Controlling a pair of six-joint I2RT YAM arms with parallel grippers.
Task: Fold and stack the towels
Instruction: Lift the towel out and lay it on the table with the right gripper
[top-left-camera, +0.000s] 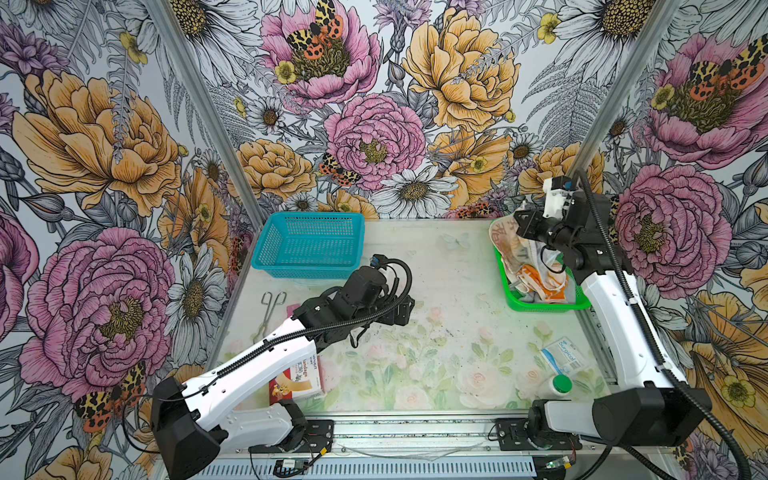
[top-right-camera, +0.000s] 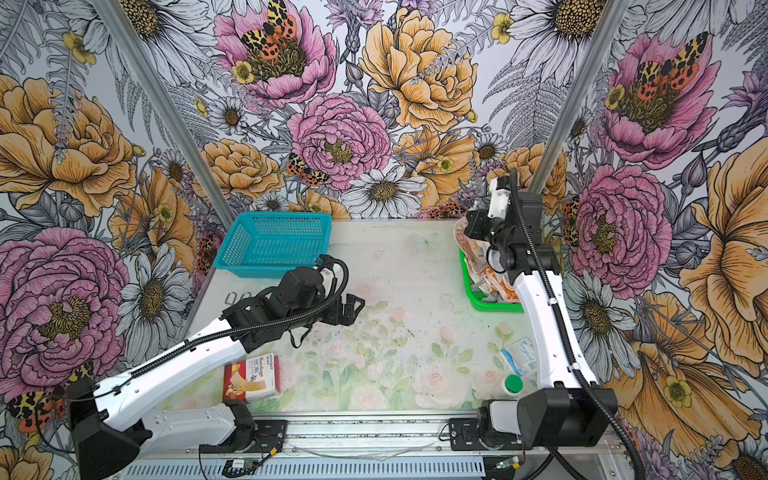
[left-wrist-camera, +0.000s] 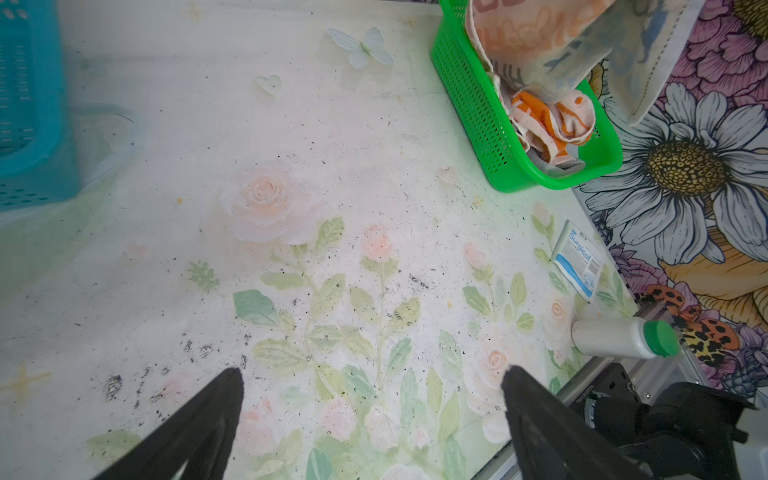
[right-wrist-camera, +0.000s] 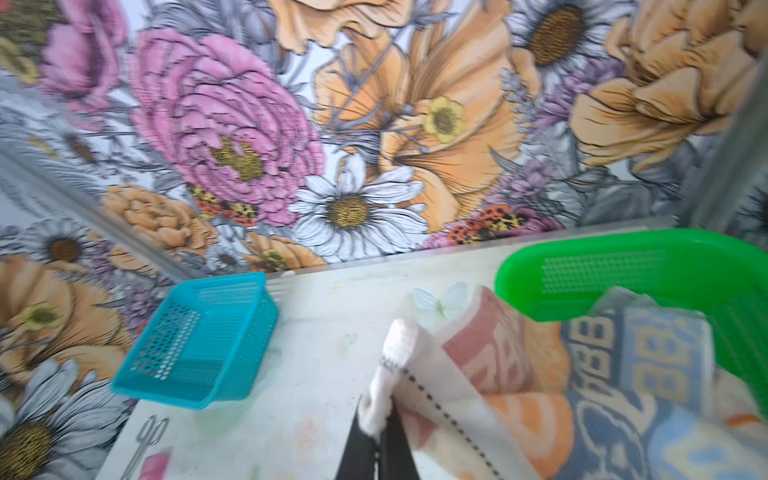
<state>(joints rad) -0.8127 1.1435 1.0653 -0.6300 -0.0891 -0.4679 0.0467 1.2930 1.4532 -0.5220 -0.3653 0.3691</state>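
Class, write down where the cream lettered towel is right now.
In both top views the cream lettered towel is at the far right, raised partly out of the green basket above the orange towel, with a corner pinched in the right tool.

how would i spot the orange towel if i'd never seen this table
Look to the green basket at the right edge of the table. The right pincer holds a cream lettered towel up from it; the orange towel lies crumpled below, in the basket. It alone has bright orange and white patches, no lettering.
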